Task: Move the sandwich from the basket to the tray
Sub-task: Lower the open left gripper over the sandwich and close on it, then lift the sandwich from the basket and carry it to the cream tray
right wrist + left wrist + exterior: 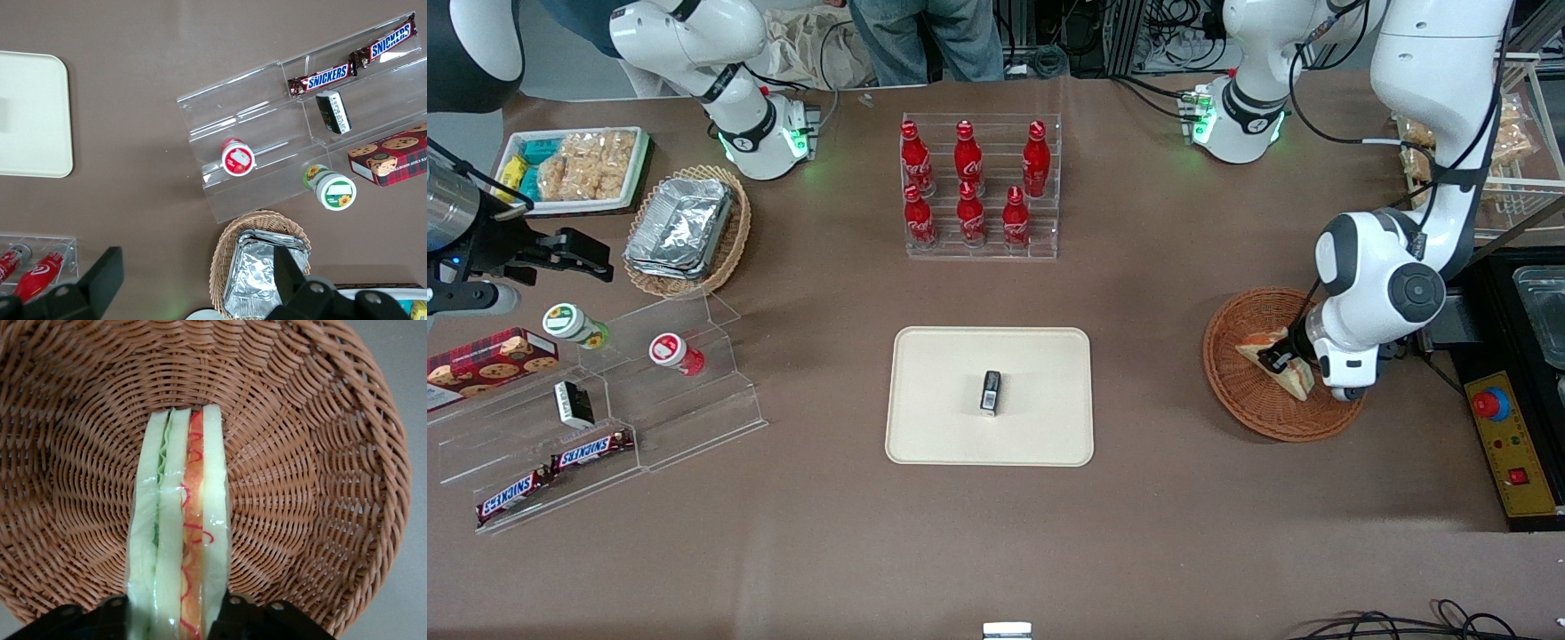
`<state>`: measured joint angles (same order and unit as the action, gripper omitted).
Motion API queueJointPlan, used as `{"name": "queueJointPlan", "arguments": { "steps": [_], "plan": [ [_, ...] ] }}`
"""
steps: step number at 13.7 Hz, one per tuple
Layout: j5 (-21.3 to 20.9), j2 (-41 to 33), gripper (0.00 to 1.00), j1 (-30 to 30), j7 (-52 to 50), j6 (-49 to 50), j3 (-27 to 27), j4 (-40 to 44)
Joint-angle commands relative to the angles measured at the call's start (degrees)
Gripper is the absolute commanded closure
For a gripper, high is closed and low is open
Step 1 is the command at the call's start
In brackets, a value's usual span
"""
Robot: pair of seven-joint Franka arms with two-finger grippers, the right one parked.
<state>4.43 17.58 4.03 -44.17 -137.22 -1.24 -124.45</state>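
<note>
Sandwich [179, 527]: a wrapped triangular wedge standing on edge in the basket, cream bread with green and red-orange filling showing along the edge.
Gripper [175, 617]: down inside the basket, its black fingers [247, 617] pressed against both bread faces, clenched on the sandwich.
Basket [1240, 391]: round reddish-brown wicker, on the brown table toward the working arm's end, well apart from the tray.
Tray [934, 418]: cream rectangle near the table's middle, nearer the front camera than the bottle rack.
Black box [991, 392]: small, lying near the tray's centre.
Bottle rack [980, 187]: clear tiered stand holding six red bottles.
Parked arm's end: a tan basket [729, 244] of foil containers and clear steps with snack bars.
</note>
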Motion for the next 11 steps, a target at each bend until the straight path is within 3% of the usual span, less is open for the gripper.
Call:
{"name": "queueJointPlan", "arguments": {
  "steps": [1,7,11],
  "plan": [
    [-0.73,-4.29,1.0,0.27,-1.27,1.58,0.36,-0.53],
    [-0.47,-11.08,1.0,0.8,-0.74,25.13,4.21,12.45],
    [-0.12,-10.64,1.0,0.71,-0.66,30.61,10.8,20.64]
  ]
}}
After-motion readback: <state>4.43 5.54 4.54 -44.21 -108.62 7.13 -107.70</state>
